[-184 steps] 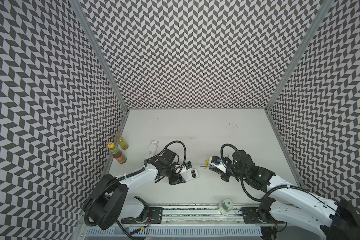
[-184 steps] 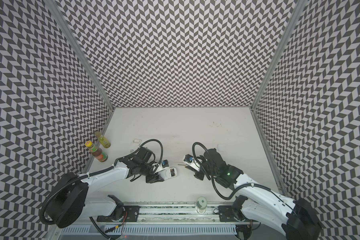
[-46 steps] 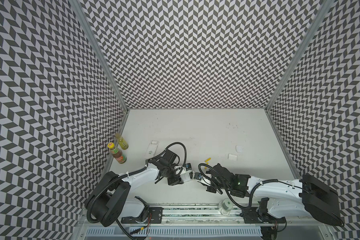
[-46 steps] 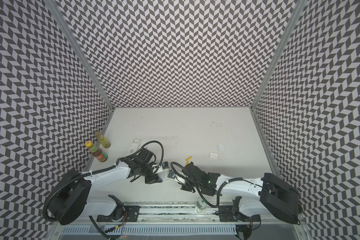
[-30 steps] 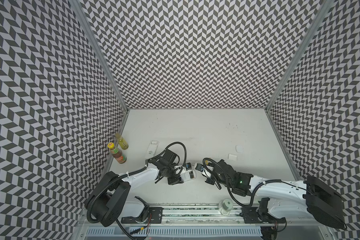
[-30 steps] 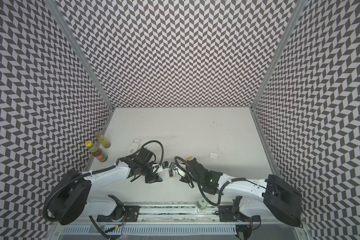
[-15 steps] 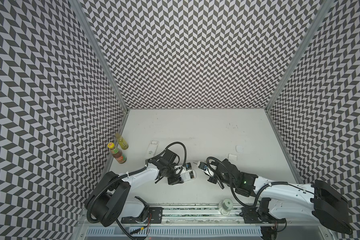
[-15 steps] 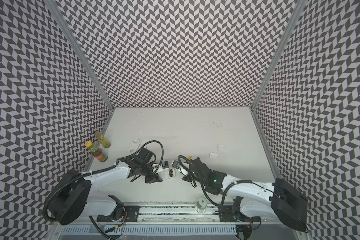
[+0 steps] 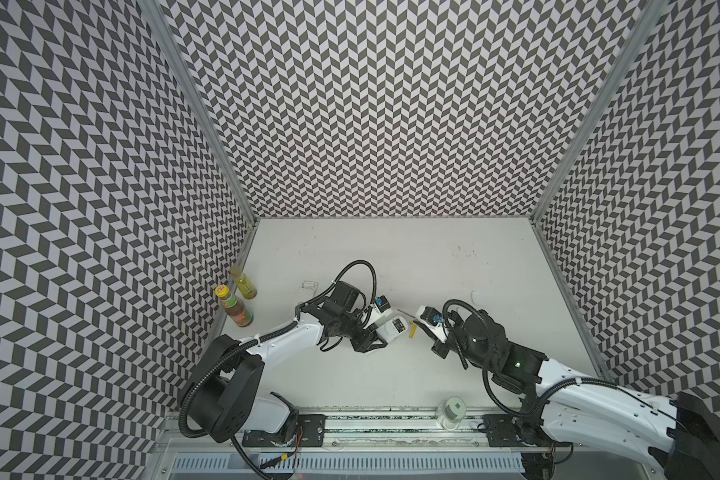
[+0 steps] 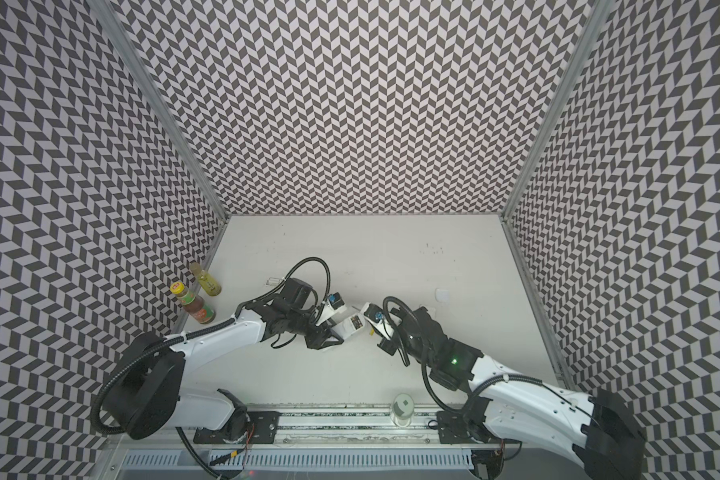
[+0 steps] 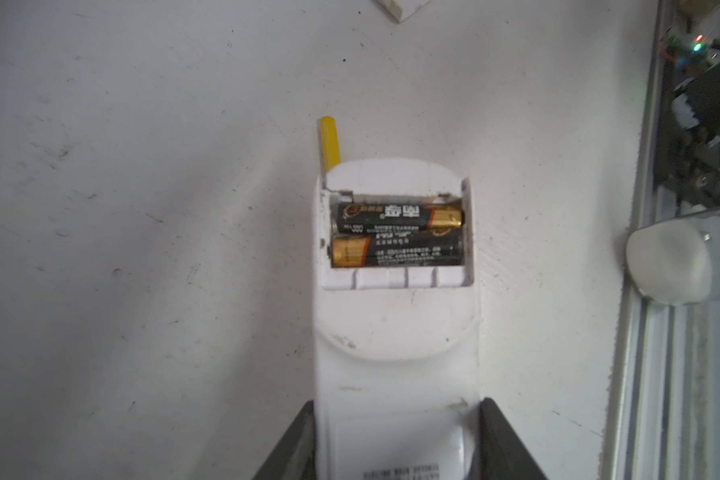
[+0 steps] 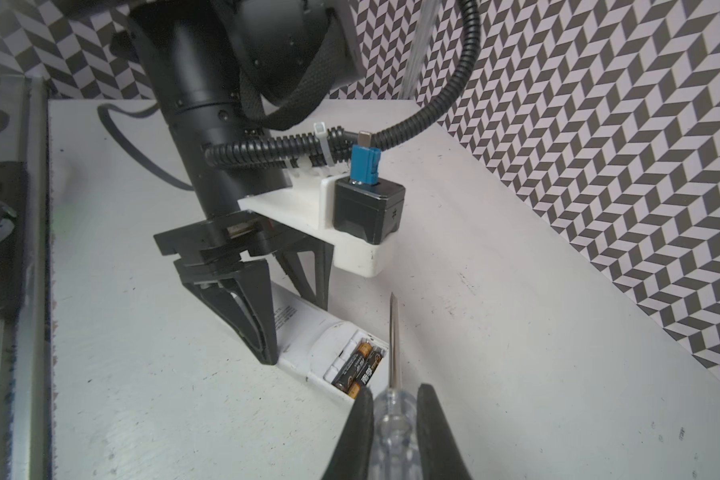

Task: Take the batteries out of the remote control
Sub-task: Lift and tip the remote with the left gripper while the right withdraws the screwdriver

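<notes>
Right tool, gripping screwdriver, has shifted beside remote. Left tool clamps remote; two black batteries remain inside, yellow battery out, between tools

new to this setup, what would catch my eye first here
Mid-scene, the white remote, gripped by the left gripper, lies with its compartment open and two black-and-gold batteries side by side inside. The right gripper is shut on a clear-handled screwdriver held alongside that compartment. A yellow battery lies loose on the table just beyond the remote's end.
</notes>
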`<control>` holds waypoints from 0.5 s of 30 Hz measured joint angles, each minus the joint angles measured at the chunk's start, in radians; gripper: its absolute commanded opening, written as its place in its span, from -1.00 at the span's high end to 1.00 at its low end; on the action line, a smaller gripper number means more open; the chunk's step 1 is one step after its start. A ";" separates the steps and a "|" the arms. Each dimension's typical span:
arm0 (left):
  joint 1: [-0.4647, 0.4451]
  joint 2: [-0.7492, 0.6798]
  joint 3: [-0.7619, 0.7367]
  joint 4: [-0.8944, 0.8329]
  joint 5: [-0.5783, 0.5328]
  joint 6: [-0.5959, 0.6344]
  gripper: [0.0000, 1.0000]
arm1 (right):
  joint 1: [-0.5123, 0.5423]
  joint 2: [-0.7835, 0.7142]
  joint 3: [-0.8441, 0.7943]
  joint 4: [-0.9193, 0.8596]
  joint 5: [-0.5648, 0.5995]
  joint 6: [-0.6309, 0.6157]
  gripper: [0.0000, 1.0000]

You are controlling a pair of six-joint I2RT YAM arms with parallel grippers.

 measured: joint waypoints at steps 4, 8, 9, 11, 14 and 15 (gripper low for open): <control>0.007 0.052 0.000 0.058 0.095 -0.156 0.60 | -0.050 -0.026 0.000 -0.021 -0.001 0.048 1.00; 0.060 0.099 -0.010 0.174 0.193 -0.335 0.69 | -0.083 -0.026 0.000 -0.054 0.003 0.090 1.00; 0.077 0.109 -0.016 0.205 0.219 -0.372 0.69 | -0.086 -0.024 0.000 -0.061 0.003 0.101 1.00; 0.111 0.128 -0.033 0.265 0.267 -0.443 0.68 | -0.089 -0.018 0.000 -0.070 0.002 0.117 1.00; 0.121 0.144 -0.049 0.334 0.340 -0.508 0.63 | -0.089 -0.009 0.000 -0.089 0.005 0.133 1.00; 0.121 0.151 -0.050 0.354 0.364 -0.527 0.63 | -0.089 -0.007 0.000 -0.094 0.008 0.137 1.00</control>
